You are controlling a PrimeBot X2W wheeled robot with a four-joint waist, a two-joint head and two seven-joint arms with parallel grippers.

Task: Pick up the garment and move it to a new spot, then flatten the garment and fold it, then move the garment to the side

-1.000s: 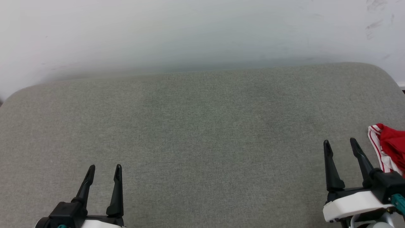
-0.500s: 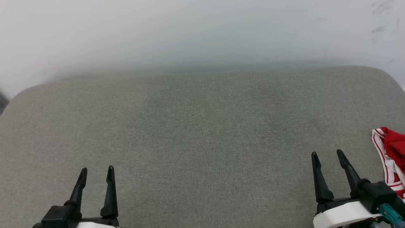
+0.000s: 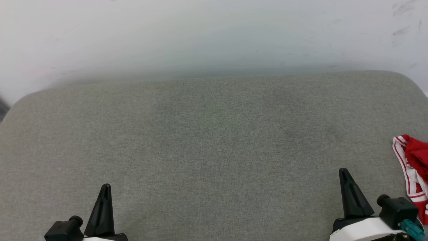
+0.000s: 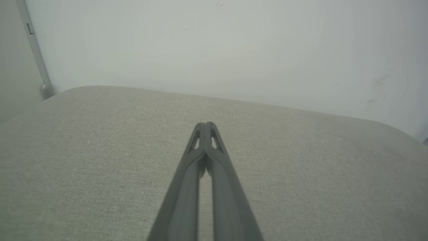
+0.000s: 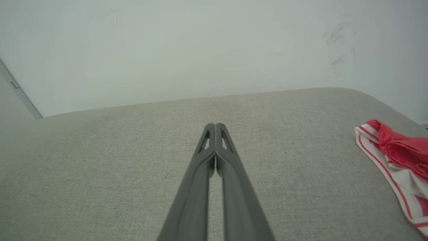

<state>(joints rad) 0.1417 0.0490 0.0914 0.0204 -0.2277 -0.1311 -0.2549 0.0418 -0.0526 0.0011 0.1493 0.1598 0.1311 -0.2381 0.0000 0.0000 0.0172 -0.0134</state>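
The garment [image 3: 414, 160] is seen at the right edge of the grey cushion [image 3: 214, 140], just right of the right gripper [image 3: 344, 172] and partly cut off by the head view. A red fold and striped trim [image 5: 388, 170] are visible; whether the rest is folded or bunched cannot be told. Both the right gripper and the left gripper [image 3: 106, 186] are clenched on nothing, their fingers pressed together and held well above the near part of the cushion.

Two stages are fitted by this scene: a garment waiting at the side to be lifted, or one already folded and set aside. The step in hand is therefore not settled. In either case, the right arm is best kept clear of the loose trim, so that the cloth is not snagged or dragged by accident.

Wide bare room is offered across the middle and left of the cushion. Its far edge is met by a pale wall [image 3: 214, 40], so little clearance is left there, and the far corners are rounded. Care is needed at the right edge, where cloth could slip off.
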